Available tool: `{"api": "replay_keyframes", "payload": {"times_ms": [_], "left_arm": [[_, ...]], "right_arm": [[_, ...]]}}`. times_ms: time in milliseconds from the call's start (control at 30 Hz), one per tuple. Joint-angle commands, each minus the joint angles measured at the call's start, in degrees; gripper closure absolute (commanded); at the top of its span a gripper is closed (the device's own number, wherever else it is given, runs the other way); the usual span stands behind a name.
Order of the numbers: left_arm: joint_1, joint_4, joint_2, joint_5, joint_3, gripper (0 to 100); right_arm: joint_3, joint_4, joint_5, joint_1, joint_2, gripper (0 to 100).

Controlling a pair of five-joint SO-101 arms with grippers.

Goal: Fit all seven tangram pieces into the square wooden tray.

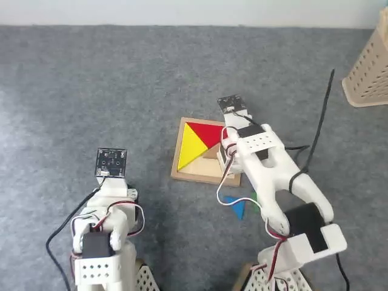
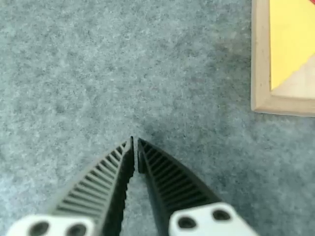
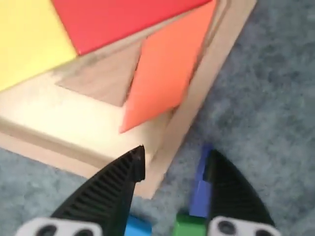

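Note:
The square wooden tray (image 1: 182, 173) lies mid-table with a yellow triangle (image 1: 190, 148) and a red triangle (image 1: 207, 132) in it. In the right wrist view the yellow triangle (image 3: 29, 44) and red triangle (image 3: 123, 19) sit beside an orange parallelogram (image 3: 167, 73), which rests against the tray rim (image 3: 197, 108). My right gripper (image 3: 174, 157) is open just above the tray's corner, nothing between its fingers. A blue piece (image 3: 199, 191), a green piece (image 3: 189, 226) and a light blue piece (image 3: 138, 228) lie on the carpet under it. My left gripper (image 2: 135, 143) is shut over bare carpet, away from the tray corner (image 2: 261, 101).
Grey carpet covers the table. A light blue piece (image 1: 235, 206) and a green piece (image 1: 253, 197) lie by the right arm (image 1: 267, 170). A beige slatted basket (image 1: 370, 60) stands at the far right, a black cable (image 1: 321, 115) near it. The left arm (image 1: 106, 224) is at the near left.

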Motion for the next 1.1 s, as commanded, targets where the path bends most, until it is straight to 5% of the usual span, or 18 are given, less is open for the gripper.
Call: {"api": "replay_keyframes", "payload": {"times_ms": [0,633,933,1067], "left_arm": [[-0.18,0.26,-0.97,0.53,-0.66,99],[-0.18,0.26,-0.97,0.53,-0.66,99],[-0.18,0.26,-0.97,0.53,-0.66,99],[-0.18,0.26,-0.97,0.53,-0.66,99]], "right_arm": [[-2.64,-1.89,0.88,3.21,1.89,94.0],[-21.19,7.6,2.9,9.27,9.01,95.4],[-19.08,9.89,2.9,-5.67,0.22,82.5],[-19.34,9.36,0.44,-6.99,2.33,82.5]]}}
